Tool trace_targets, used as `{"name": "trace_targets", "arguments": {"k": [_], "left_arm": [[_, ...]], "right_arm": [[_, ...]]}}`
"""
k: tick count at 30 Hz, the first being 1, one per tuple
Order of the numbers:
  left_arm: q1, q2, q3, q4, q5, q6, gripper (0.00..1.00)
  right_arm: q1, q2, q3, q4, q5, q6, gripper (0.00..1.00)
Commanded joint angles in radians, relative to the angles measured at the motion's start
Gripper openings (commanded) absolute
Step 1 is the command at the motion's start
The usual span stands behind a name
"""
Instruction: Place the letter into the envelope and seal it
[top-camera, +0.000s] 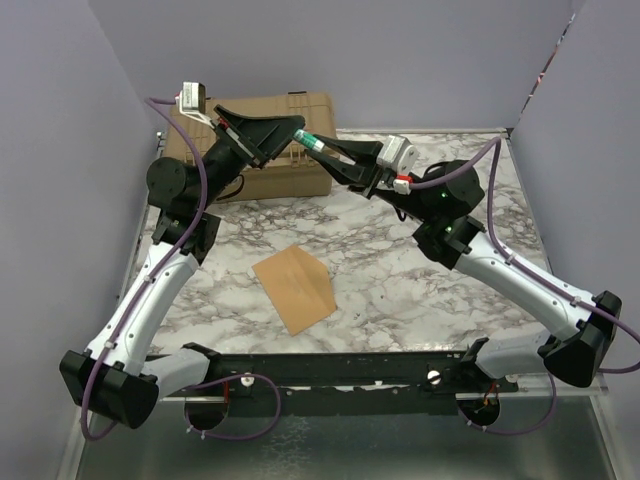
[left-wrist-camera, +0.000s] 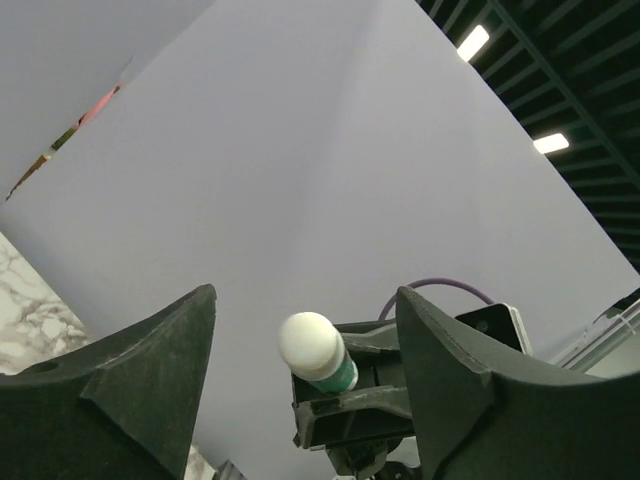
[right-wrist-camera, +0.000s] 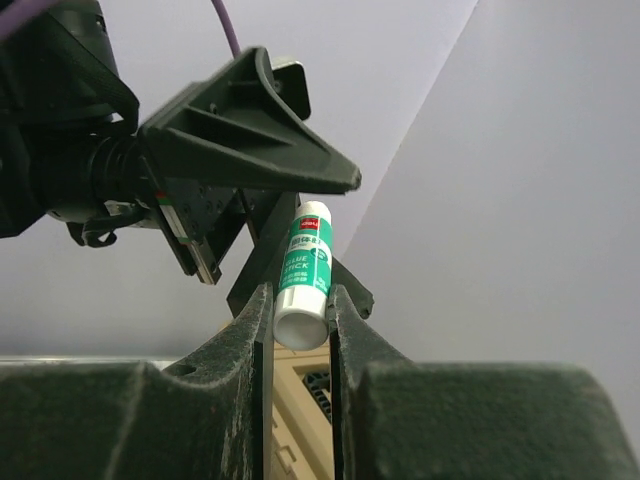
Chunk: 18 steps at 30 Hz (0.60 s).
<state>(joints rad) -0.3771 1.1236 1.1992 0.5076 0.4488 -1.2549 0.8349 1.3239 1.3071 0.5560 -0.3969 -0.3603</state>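
One glue stick (right-wrist-camera: 305, 265) pinched in the right pincer (right-wrist-camera: 300, 310), left pincer (left-wrist-camera: 305, 291) spread; envelope (top-camera: 293, 288) only in top view.

Matt kraft-paper envelope (top-camera: 291, 286), glossy marble-look table (top-camera: 400, 260); smooth plastic glue stick (right-wrist-camera: 304, 272)

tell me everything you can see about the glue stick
The glue stick is a small cylinder, white plastic by its look, with a green label printed "glue stick" and a rounded white end. It is held in the air, clamped near its flat end between the fingers of the right gripper, and it points toward the left gripper. The left jaws stand open on either side of the rounded end, with a gap on both sides in the left wrist view.
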Motion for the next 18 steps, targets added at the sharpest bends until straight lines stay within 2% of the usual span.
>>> {"name": "trace_targets", "arguments": {"k": [1, 4, 13, 16, 18], "left_arm": [[0.043, 0.019, -0.021, 0.075, 0.115, -0.129, 0.67], [0.045, 0.018, -0.024, 0.080, 0.123, -0.144, 0.60], [0.048, 0.006, -0.051, 0.080, 0.121, -0.145, 0.49], [0.050, 0.001, -0.060, 0.078, 0.112, -0.136, 0.41], [0.050, 0.000, -0.060, 0.077, 0.106, -0.134, 0.33]], "right_arm": [[-0.014, -0.025, -0.030, 0.028, 0.037, 0.027, 0.00], [-0.020, -0.026, -0.039, 0.036, 0.046, 0.030, 0.00], [-0.034, -0.023, -0.053, 0.046, 0.059, 0.018, 0.00], [-0.037, -0.029, -0.055, 0.048, 0.061, 0.015, 0.00], [-0.039, -0.032, -0.055, 0.041, 0.046, 0.013, 0.01]]}}
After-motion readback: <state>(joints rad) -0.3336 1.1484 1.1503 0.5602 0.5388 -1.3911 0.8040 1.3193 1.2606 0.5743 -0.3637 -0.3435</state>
